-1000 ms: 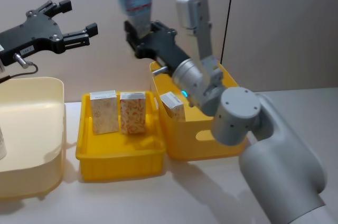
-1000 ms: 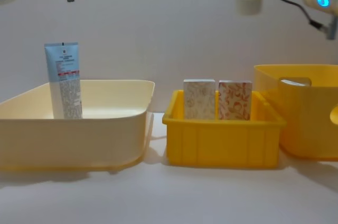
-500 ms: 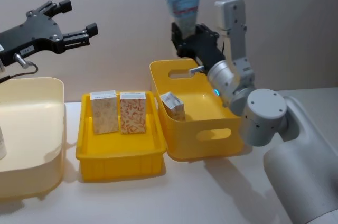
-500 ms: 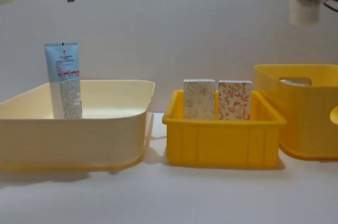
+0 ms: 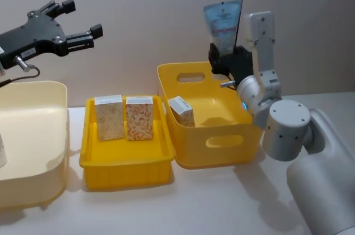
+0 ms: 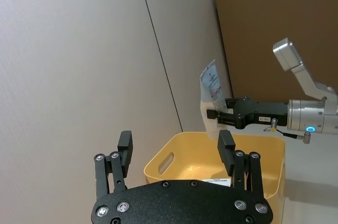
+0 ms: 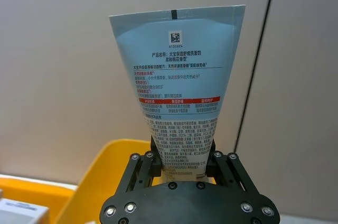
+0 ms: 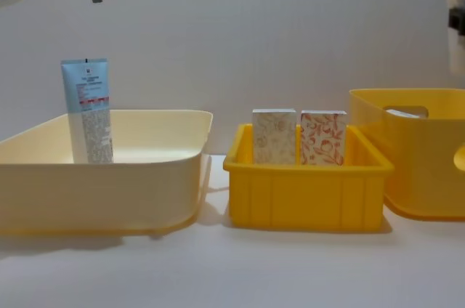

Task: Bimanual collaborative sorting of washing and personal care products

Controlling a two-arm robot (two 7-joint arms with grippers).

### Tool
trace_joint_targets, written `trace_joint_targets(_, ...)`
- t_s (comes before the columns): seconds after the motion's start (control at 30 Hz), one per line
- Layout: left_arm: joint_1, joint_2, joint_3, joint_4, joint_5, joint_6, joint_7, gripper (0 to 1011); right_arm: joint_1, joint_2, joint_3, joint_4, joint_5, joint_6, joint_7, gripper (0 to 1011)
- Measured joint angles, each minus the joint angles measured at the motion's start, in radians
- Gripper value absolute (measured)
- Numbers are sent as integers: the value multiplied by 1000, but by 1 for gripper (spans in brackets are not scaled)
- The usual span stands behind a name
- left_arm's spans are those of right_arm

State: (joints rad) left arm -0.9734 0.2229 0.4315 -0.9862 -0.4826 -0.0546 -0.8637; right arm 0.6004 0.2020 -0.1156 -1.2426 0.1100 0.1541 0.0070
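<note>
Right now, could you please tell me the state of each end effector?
Left end effector: open, empty, raised above the cream tub.
Right end effector: shut on the tube.

Open air lies above the deep yellow bin (image 5: 213,135), whose only obstacle is one leaning box (image 5: 182,111).

At the right of the head view, the right arm (image 5: 299,135) is showing smooth pale-grey rounded joint housings, a small cyan light glowing near the wrist, and a boxy white link rising above its black right gripper (image 5: 226,60). At the upper left, the left gripper (image 5: 91,32) is showing as a flat matte-black plate with silver screws, a small white label, a metal plug and a thin black cable trailing off.
</note>
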Motion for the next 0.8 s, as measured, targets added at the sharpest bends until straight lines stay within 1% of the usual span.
trace_joint_targets(0.17, 0, 0, 0, 0, 0, 0, 0, 1003, -5, -2, 13, 10, -5, 31, -20, 432)
trace_joint_targets(0.27, 0, 0, 0, 0, 0, 0, 0, 1003, -7, -3, 21, 15, -7, 49, -31, 491)
trace_joint_targets(0.3, 0, 0, 0, 0, 0, 0, 0, 1003, -8, -3, 22, 16, -8, 52, -33, 544)
trace_joint_targets(0.33, 0, 0, 0, 0, 0, 0, 0, 1003, -8, -3, 23, 17, -8, 55, -35, 544)
trace_joint_targets(0.4, 0, 0, 0, 0, 0, 0, 0, 1003, -9, -3, 26, 19, -9, 60, -37, 604)
trace_joint_targets(0.43, 0, 0, 0, 0, 0, 0, 0, 1003, -9, -3, 27, 19, -9, 64, -40, 668)
trace_joint_targets(0.5, 0, 0, 0, 0, 0, 0, 0, 1002, -10, -3, 29, 22, -10, 70, -44, 708)
trace_joint_targets(0.53, 0, 0, 0, 0, 0, 0, 0, 1002, -10, -4, 30, 22, -11, 72, -45, 766)
trace_joint_targets(0.6, 0, 0, 0, 0, 0, 0, 0, 1003, -11, -4, 31, 23, -11, 74, -47, 801)
trace_joint_targets(0.63, 0, 0, 0, 0, 0, 0, 0, 1003, -11, -4, 33, 23, -12, 77, -49, 857)
trace_joint_targets(0.73, 0, 0, 0, 0, 0, 0, 0, 1003, -11, -4, 34, 24, -12, 80, -51, 904)
trace_joint_targets(0.8, 0, 0, 0, 0, 0, 0, 0, 1003, -12, -4, 35, 25, -13, 83, -52, 968)
